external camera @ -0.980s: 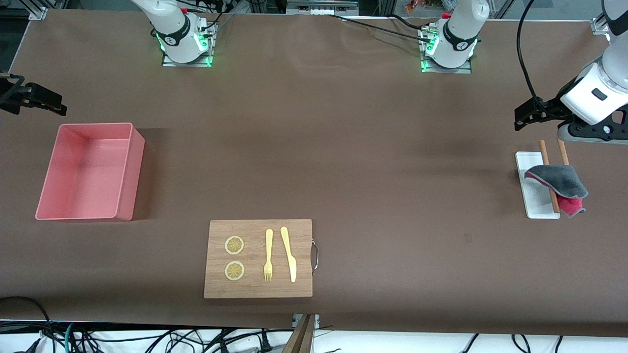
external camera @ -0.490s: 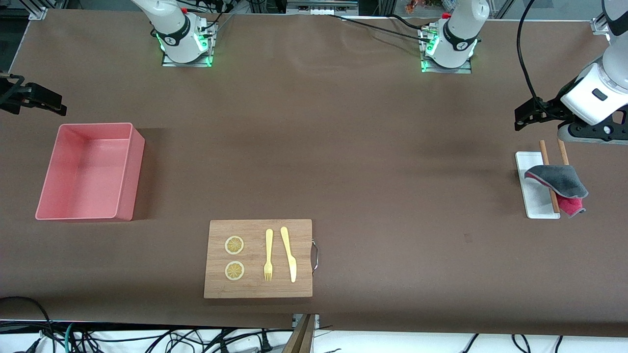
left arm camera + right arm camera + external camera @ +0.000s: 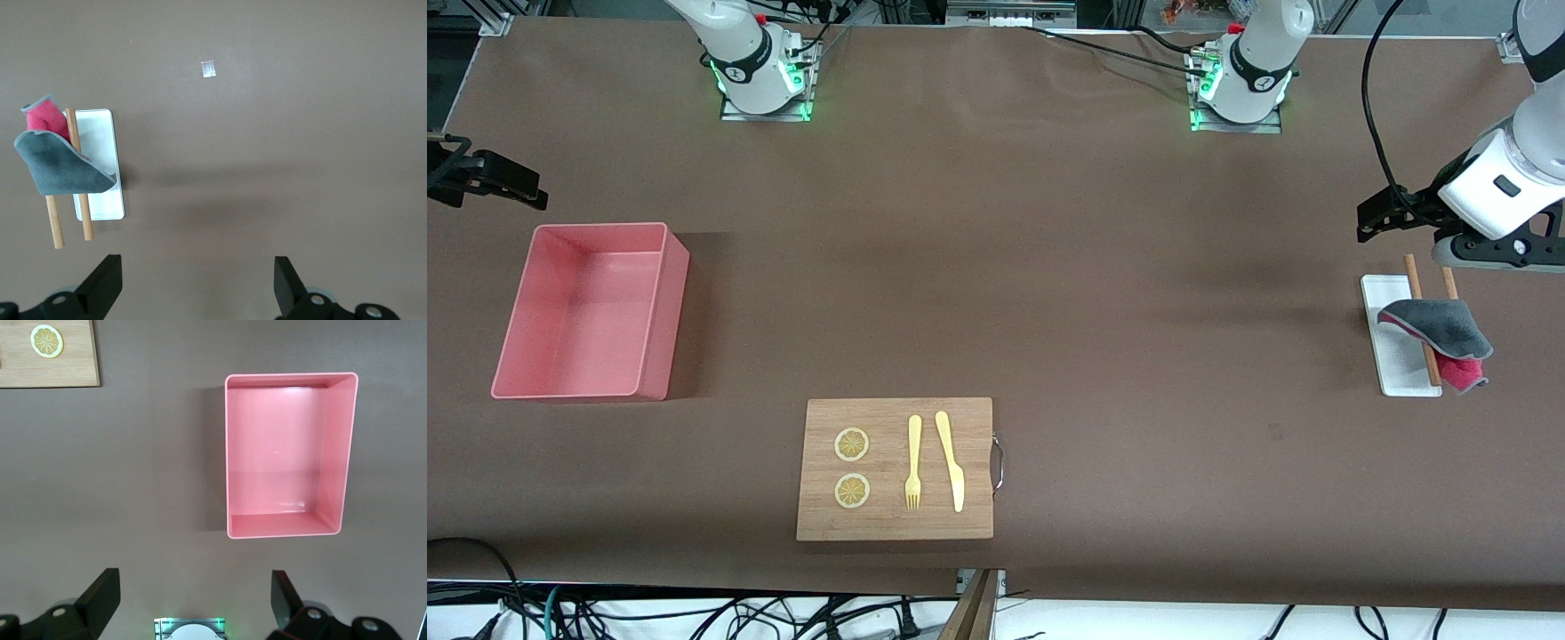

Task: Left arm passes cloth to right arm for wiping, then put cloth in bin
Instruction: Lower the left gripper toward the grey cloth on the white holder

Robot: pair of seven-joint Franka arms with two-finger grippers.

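At the left arm's end of the table, the cloth (image 3: 1440,338) lies draped over two wooden sticks (image 3: 1421,320) that rest across a small white tray (image 3: 1394,351). Grey face up, a red fold showing at the edge nearer the front camera. Propped like this, part of it sits off the table, which likely gives a finger room to get under an edge.

Left hand (image 3: 1383,212) hangs in the air beside the tray, not over the cloth. Its wrist view shows both fingers (image 3: 107,283) spread wide with nothing between them. Judgement: approach stage, grasp not yet begun.

Right hand (image 3: 494,178) waits over bare table just beside the bin (image 3: 658,311); fingers (image 3: 100,593) wide apart, holding nothing.

Bin stands empty at the right arm's end, well apart from the cloth, hence the handover.

Between them, nearer the front camera: cutting board (image 3: 894,524) with two lemon slices (image 3: 851,444), fork (image 3: 913,462) and knife (image 3: 950,460).
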